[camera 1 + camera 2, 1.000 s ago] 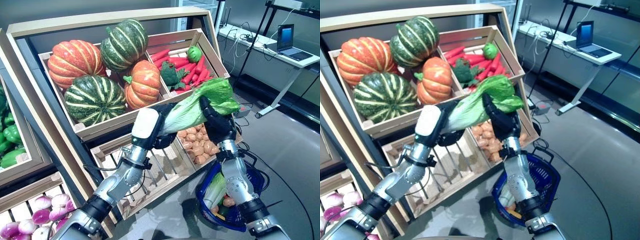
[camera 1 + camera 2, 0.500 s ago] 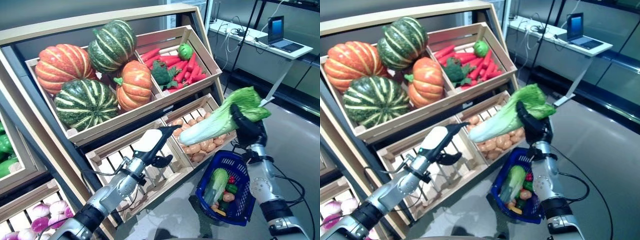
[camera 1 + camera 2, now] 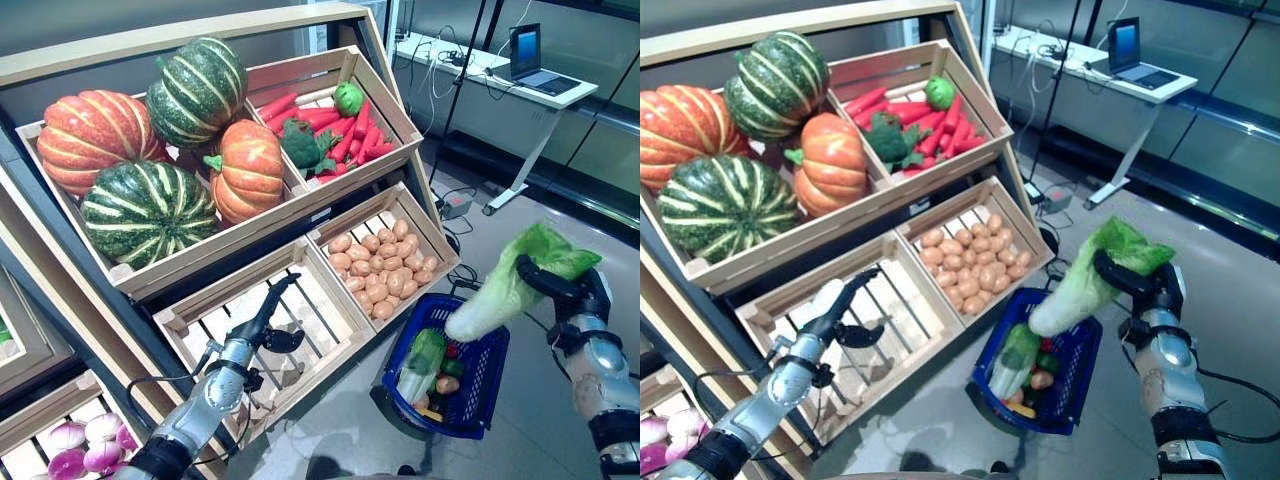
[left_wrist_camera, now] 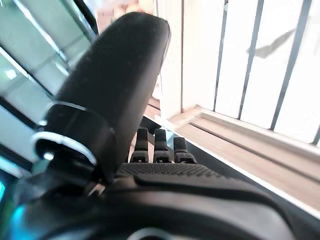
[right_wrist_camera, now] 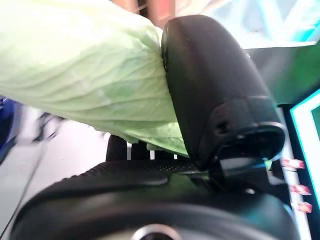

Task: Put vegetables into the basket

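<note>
My right hand point(image 3: 568, 292) is shut on a long pale-green cabbage point(image 3: 500, 287), thumb point(image 5: 210, 85) curled over the leaves point(image 5: 85, 85). The cabbage hangs tilted, its white stem end just above the right rim of the blue basket point(image 3: 487, 380) on the floor. In the basket lie another cabbage point(image 3: 421, 362) and a few small red and orange vegetables. My left hand point(image 3: 262, 327) hovers open over the empty slatted crate point(image 3: 300, 300), its fingers point(image 4: 157, 145) straight and holding nothing.
A slanted wooden stand holds pumpkins point(image 3: 180, 130), a crate of carrots and broccoli point(image 3: 330, 125) and a crate of potatoes point(image 3: 385, 265) right behind the basket. Purple onions point(image 3: 85, 450) lie at the lower left. A desk with a laptop point(image 3: 525, 45) stands at the back right.
My right hand took the cabbage from in front of the stand right and down to above the basket. My left hand let go and dropped to the empty crate. The camera shifted.
</note>
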### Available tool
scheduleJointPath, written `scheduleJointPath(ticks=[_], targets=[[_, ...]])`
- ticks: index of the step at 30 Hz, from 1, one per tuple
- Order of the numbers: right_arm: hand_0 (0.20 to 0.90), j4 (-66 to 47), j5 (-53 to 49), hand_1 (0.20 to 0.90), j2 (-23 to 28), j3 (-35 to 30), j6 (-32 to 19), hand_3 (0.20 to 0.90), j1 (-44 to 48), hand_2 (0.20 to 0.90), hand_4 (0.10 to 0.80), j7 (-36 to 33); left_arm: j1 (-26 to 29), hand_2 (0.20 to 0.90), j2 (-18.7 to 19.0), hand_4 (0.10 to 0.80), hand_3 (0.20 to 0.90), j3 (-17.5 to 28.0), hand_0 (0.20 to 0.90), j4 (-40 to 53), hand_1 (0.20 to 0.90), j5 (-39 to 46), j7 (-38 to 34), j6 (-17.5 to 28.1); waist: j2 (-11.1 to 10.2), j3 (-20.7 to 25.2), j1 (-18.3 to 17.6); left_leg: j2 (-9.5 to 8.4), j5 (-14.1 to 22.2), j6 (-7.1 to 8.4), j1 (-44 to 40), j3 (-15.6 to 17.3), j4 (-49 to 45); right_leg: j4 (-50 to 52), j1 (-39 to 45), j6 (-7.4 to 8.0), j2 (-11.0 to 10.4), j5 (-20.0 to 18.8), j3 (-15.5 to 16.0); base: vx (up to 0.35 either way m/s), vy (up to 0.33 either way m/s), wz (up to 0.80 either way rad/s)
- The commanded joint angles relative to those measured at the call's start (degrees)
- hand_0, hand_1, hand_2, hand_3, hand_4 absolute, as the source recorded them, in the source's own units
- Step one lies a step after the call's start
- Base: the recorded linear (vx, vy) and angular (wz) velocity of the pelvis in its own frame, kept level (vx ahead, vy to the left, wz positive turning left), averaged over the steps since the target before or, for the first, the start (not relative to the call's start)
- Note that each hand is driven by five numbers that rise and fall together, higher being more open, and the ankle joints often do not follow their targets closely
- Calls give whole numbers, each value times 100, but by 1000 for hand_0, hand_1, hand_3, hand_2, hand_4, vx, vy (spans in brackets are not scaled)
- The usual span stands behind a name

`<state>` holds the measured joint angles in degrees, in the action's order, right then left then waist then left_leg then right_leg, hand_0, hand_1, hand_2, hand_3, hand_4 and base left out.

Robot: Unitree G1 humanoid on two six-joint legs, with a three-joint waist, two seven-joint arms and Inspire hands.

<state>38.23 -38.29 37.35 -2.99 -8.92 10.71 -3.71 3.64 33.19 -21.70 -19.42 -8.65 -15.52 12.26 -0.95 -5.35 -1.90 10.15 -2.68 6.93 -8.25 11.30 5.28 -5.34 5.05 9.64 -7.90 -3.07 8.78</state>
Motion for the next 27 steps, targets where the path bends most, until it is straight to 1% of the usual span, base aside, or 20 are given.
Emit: scheduleJointPath(ticks=[1, 4, 6, 7, 10, 12, 13, 14, 16, 17, 18, 19, 20, 21, 22, 23, 24, 25, 26, 27], targets=[[300, 172, 618, 300, 673, -253, -268, 300, 706, 300, 400, -484, 538, 900, 104, 800, 900, 361, 900, 422, 900, 528, 46, 641, -117, 6, 196, 198, 158, 44, 42, -255, -51, 34, 158, -50, -219, -107, 142, -10, -160, 2], [300, 581, 956, 300, 750, -34, -140, 300, 968, 300, 400, -806, 614, 900, 117, 800, 900, 322, 900, 404, 900, 740, 116, 619, -116, -119, 281, 209, 139, 58, 157, -319, -141, 64, 108, -65, -256, -111, 189, -64, -151, 6], [300, 788, 1100, 300, 820, 193, -18, 300, 1261, 300, 400, -1048, 758, 900, 174, 800, 900, 255, 900, 374, 900, 979, 135, 674, -93, -364, 343, 222, 184, 93, 495, -418, -577, 332, -99, -98, -328, -57, 225, -233, -159, 11], [300, 906, 1117, 300, 881, 326, 16, 300, 1513, 300, 400, -1165, 906, 900, 194, 800, 900, 263, 900, 367, 900, 1360, 193, 688, -47, -574, 362, 229, 248, 117, 810, -509, -935, 603, -327, -130, -383, 28, 247, -320, -98, 9], [300, 1118, 1091, 300, 947, 451, -49, 300, 1946, 300, 400, -1336, 1117, 900, 181, 800, 900, 304, 900, 380, 900, 1713, 236, 911, 94, -1069, 391, 272, 395, 164, 1352, -670, -1648, 1293, -755, -210, -511, 267, 291, -296, -57, 3], [300, 1244, 1052, 300, 967, 505, -120, 300, 2149, 300, 400, -1411, 1203, 900, 206, 800, 900, 356, 900, 535, 900, 1853, 211, 974, 171, -1396, 403, 303, 591, 149, 1799, -771, -2273, 1942, -1148, -269, -640, 482, 277, -265, -60, 3], [300, 1348, 990, 300, 969, 567, -171, 300, 2274, 300, 400, -1477, 1250, 900, 241, 800, 900, 370, 900, 636, 900, 1974, 128, 1040, 216, -1595, 412, 314, 768, 140, 2224, -875, -2799, 2483, -1525, -333, -736, 661, 229, -228, -51, 8], [300, 1368, 969, 300, 976, 581, -177, 300, 2304, 300, 400, -1487, 1265, 900, 247, 800, 900, 375, 900, 657, 900, 2008, 109, 1049, 225, -1615, 410, 316, 805, 139, 2315, -899, -2894, 2580, -1604, -343, -751, 703, 219, -199, -49, 12], [300, 1515, 882, 300, 993, 581, -220, 300, 2414, 300, 400, -1522, 1317, 900, 267, 800, 900, 395, 900, 703, 900, 2123, 90, 1092, 256, -1729, 409, 341, 998, 70, 2638, -913, -3325, 3100, -1935, -421, -813, 907, 191, -135, -52, 25], [300, 1718, 735, 300, 996, 566, -339, 300, 2516, 300, 400, -1512, 1373, 900, 244, 800, 900, 398, 900, 762, 900, 2215, 96, 1132, 274, -1843, 434, 297, 1242, 22, 3014, -1020, -3888, 3651, -2267, -484, -876, 1087, 163, -144, -60, 22], [300, 1737, 724, 300, 999, 529, -348, 300, 2542, 300, 400, -1512, 1376, 900, 234, 800, 900, 413, 900, 796, 900, 2258, 117, 1146, 288, -1892, 431, 297, 1307, -31, 3117, -1029, -4032, 3852, -2389, -515, -910, 1145, 160, -162, -49, 23], [300, 1753, 711, 300, 1001, 499, -370, 300, 2579, 300, 400, -1541, 1380, 900, 226, 800, 900, 411, 900, 857, 900, 2299, 113, 1173, 314, -1960, 439, 304, 1478, -65, 3315, -1050, -4372, 4251, -2616, -545, -981, 1295, 136, -131, -20, 26], [300, 1800, 664, 300, 1026, 471, -410, 300, 2633, 300, 400, -1542, 1410, 900, 210, 800, 900, 379, 900, 910, 900, 2274, 82, 1224, 333, -2026, 444, 297, 1632, -64, 3548, -1099, -4741, 4606, -2836, -572, -1056, 1412, 128, -135, -19, 32], [300, 1821, 624, 300, 1051, 473, -403, 300, 2702, 300, 400, -1573, 1436, 900, 204, 800, 900, 351, 900, 967, 900, 2246, 61, 1222, 347, -2071, 444, 305, 1745, -97, 3699, -1130, -4982, 4856, -2998, -585, -1106, 1504, 98, -141, -27, 29], [300, 1900, 625, 300, 1089, 440, -429, 300, 2806, 300, 400, -1589, 1463, 900, 236, 800, 900, 290, 900, 1037, 900, 2275, 17, 1211, 366, -2125, 444, 323, 1956, -169, 3923, -1152, -5369, 5310, -3303, -619, -1202, 1680, 32, -95, -21, 25], [300, 1919, 626, 300, 1097, 432, -427, 300, 2823, 300, 400, -1584, 1476, 900, 245, 800, 900, 275, 900, 1044, 900, 2296, 10, 1211, 367, -2126, 445, 321, 1994, -175, 3977, -1161, -5442, 5378, -3363, -621, -1218, 1708, 20, -91, -25, 22], [300, 1996, 639, 300, 1149, 398, -393, 300, 2879, 300, 400, -1534, 1527, 900, 265, 800, 900, 235, 900, 1041, 900, 2353, -3, 1208, 373, -2166, 447, 314, 2133, -174, 4150, -1211, -5749, 5617, -3532, -632, -1282, 1796, -3, -65, -21, 14], [345, 2070, 627, 345, 1191, 399, -370, 345, 2928, 345, 430, -1492, 1547, 900, 284, 800, 900, 212, 900, 1024, 900, 2393, -5, 1217, 384, -2188, 447, 308, 2227, -228, 4278, -1221, -5937, 5821, -3694, -641, -1333, 1876, -51, -24, -25, 9], [900, 2115, 642, 900, 1212, 405, -344, 900, 2965, 900, 800, -1514, 1535, 900, 295, 800, 900, 171, 900, 1016, 900, 2447, -21, 1226, 398, -2203, 447, 312, 2443, -234, 4319, -1244, -6143, 6054, -3803, -602, -1367, 2049, -114, -2, -15, 6], [900, 2151, 672, 900, 1217, 409, -378, 900, 2989, 900, 800, -1560, 1540, 900, 301, 800, 900, 130, 900, 1011, 900, 2495, -42, 1253, 405, -2217, 452, 304, 2557, -238, 4413, -1261, -6323, 6224, -3933, -587, -1410, 2131, -147, -3, -10, 6]])
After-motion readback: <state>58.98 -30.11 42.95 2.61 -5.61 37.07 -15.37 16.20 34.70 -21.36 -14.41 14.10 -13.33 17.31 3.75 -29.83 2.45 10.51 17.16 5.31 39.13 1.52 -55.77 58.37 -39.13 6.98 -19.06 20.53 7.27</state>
